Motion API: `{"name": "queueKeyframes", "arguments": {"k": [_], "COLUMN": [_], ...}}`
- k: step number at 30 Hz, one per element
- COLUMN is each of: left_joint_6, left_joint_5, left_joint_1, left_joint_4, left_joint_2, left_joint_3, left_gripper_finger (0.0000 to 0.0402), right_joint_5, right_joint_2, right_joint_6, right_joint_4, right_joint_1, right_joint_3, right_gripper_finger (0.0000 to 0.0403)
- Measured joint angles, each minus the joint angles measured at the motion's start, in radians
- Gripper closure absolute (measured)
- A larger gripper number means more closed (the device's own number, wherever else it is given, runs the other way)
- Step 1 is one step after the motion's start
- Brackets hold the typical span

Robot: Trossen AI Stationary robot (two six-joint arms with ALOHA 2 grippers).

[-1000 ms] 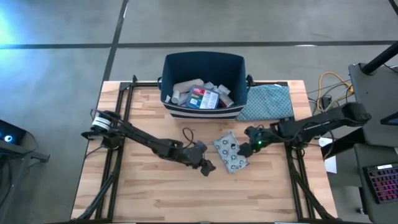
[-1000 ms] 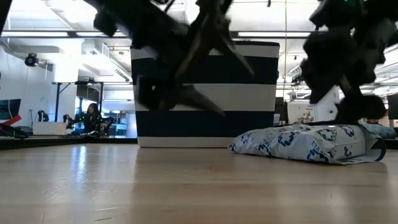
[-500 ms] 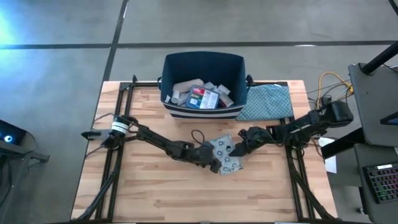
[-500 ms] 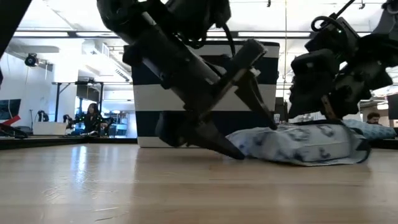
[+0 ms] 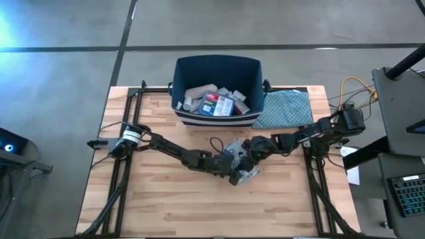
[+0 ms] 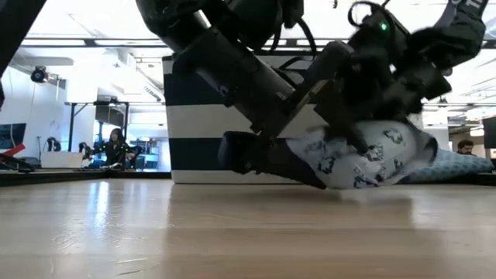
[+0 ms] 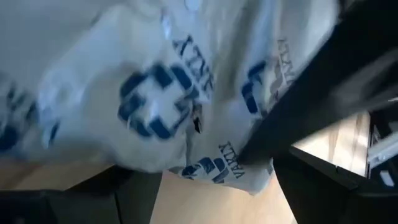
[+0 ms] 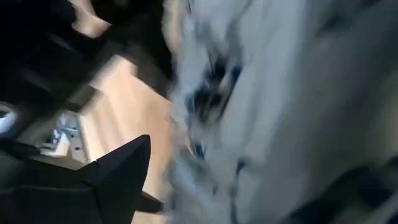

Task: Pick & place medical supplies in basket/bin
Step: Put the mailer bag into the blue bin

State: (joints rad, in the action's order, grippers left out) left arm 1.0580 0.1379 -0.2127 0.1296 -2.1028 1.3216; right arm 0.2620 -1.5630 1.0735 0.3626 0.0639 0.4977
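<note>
Beyond both grippers, at the far edge of the bench point(image 5: 166, 206), stands the navy bin point(image 5: 217, 70), already holding bandage rolls and boxed supplies; a patterned cloth point(image 5: 285, 108) lies beside it on the right arm's side.

Between the two grippers lies the white pouch printed with blue crosses point(image 6: 364, 159). A second ago it lay flat on the bench with the arms apart on either side. Both have since closed in, and the pouch is now bunched and tilted up off the wood at one end. The left gripper point(image 5: 234, 174) presses in low at its near edge with its jaws spread, one finger against the pouch. The right gripper point(image 5: 251, 150) bears on the opposite side; its jaws have been narrowing, and whether they have actually clamped the fabric I cannot tell.

Judgement: a two-arm pickup is in progress, not yet secured; the carry to the bin remains.

Obscured: both wrist views are filled by blurred pouch fabric, and in the high view the arms cover most of the pouch. Contact points cannot be confirmed.
</note>
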Motion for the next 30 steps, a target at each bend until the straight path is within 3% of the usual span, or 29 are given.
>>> {"name": "queueKeyframes", "arguments": {"k": [6, 10, 13, 17, 20, 23, 25, 30], "left_joint_6": [-0.036, -0.044, -0.044, -0.13, -0.269, -0.361, -0.375, -0.37], "left_joint_5": [0.023, 0.142, 0.305, 0.644, 0.833, 0.866, 0.866, 0.865], "left_joint_1": [-0.04, -0.099, -0.157, -0.219, -0.242, -0.252, -0.259, -0.273], "left_joint_4": [-0.088, -0.216, -0.291, -0.291, -0.294, -0.311, -0.33, -0.402], "left_joint_2": [0.089, 0.221, 0.35, 0.539, 0.659, 0.742, 0.776, 0.838], "left_joint_3": [0.004, 0.0, 0.0, 0.0, 0.002, 0.001, 0.0, -0.001], "left_gripper_finger": [0.0123, 0.0123, 0.0123, 0.0123, 0.0123, 0.0123, 0.0123, 0.0123], "right_joint_5": [0.001, -0.004, -0.025, -0.164, -0.401, -0.612, -0.667, -0.564], "right_joint_2": [0.067, 0.145, 0.213, 0.308, 0.36, 0.377, 0.356, 0.242], "right_joint_6": [-0.052, -0.104, -0.148, -0.246, -0.363, -0.447, -0.478, -0.585], "right_joint_4": [-0.069, -0.154, -0.226, -0.312, -0.462, -0.625, -0.701, -0.932], "right_joint_1": [0.001, 0.001, 0.002, -0.006, -0.037, -0.121, -0.196, -0.36], "right_joint_3": [0.088, 0.167, 0.256, 0.4, 0.545, 0.704, 0.804, 1.027], "right_gripper_finger": [0.0129, 0.0206, 0.0254, 0.0255, 0.0255, 0.0251, 0.0228, 0.0144]}}
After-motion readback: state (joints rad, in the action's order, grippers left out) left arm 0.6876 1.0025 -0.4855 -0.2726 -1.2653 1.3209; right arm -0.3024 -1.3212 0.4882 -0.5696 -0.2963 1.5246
